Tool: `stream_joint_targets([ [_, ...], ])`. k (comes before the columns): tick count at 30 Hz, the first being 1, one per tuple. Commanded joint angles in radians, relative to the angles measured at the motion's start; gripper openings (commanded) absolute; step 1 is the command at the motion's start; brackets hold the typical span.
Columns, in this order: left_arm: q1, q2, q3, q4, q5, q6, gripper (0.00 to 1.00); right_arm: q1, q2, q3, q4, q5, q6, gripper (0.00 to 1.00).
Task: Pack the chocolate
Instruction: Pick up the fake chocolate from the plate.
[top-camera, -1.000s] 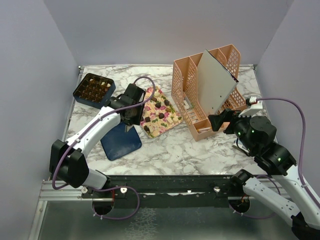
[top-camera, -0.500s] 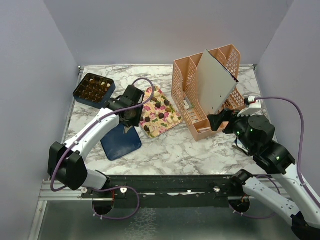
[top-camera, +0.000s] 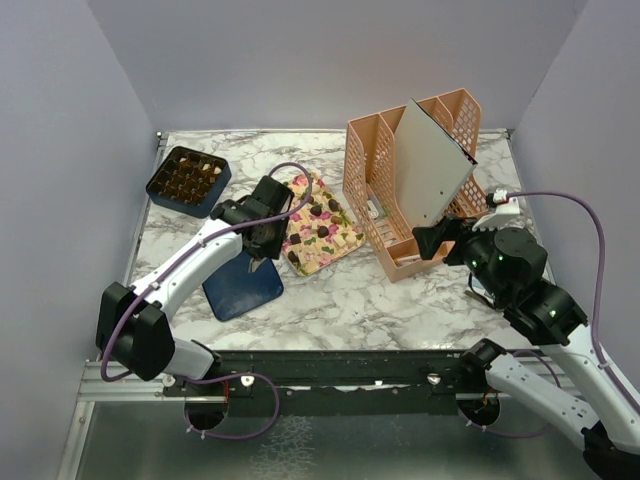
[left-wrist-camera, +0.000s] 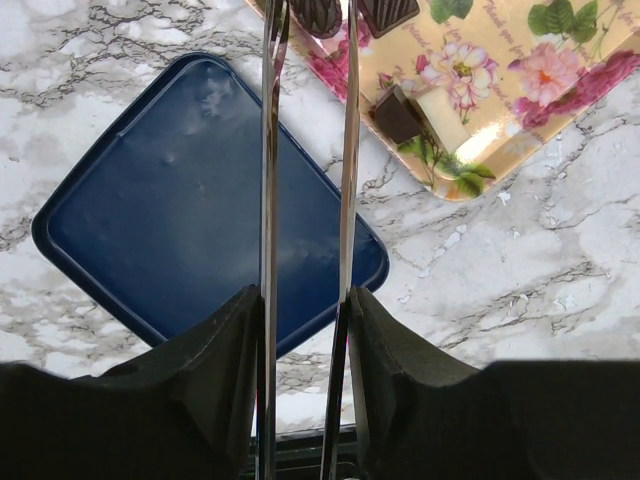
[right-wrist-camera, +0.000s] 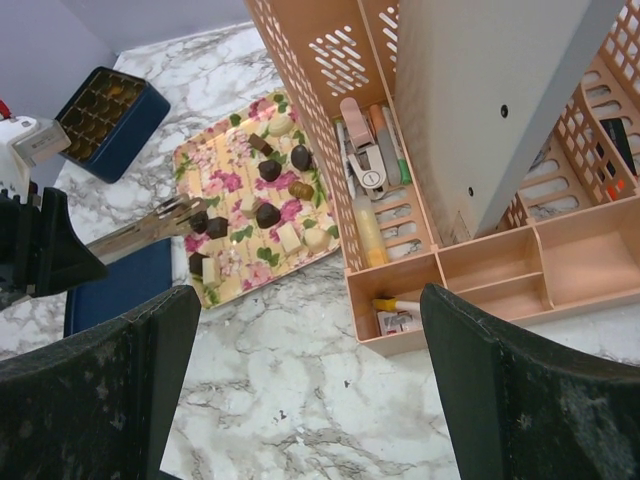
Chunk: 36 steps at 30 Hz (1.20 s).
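The chocolate (right-wrist-camera: 268, 170) I'm packing lies scattered over the floral tray (left-wrist-camera: 500, 110), dark and cream pieces mixed. My left gripper (left-wrist-camera: 305, 300) is clamped on metal tongs (left-wrist-camera: 268, 150). Their tips reach over the tray's near left corner with one dark piece between the blades, and I cannot tell whether they pinch it. A blue lid (left-wrist-camera: 180, 230) lies flat just beside that corner, a dark blue box (top-camera: 187, 180) sits beyond the tray's left side, and a peach organiser (top-camera: 375, 190) stands to its right. My right gripper (top-camera: 437, 240) hangs spread wide and empty, right of the tray at the organiser's near edge
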Motion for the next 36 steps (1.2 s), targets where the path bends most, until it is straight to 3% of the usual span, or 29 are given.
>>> stream_joint_targets([
  [1, -0.023, 0.006, 0.004, -0.01, -0.023, -0.015, 0.42, 0.002, 0.016, 0.001, 0.034, -0.031, 0.0, 0.97],
  [20, -0.053, 0.04, 0.017, -0.011, -0.032, -0.005, 0.41, 0.002, 0.021, -0.011, 0.05, -0.033, 0.001, 0.97],
  [36, -0.058, -0.002, 0.035, 0.03, -0.074, -0.016, 0.3, 0.002, -0.013, -0.025, 0.038, -0.02, 0.004, 0.97],
])
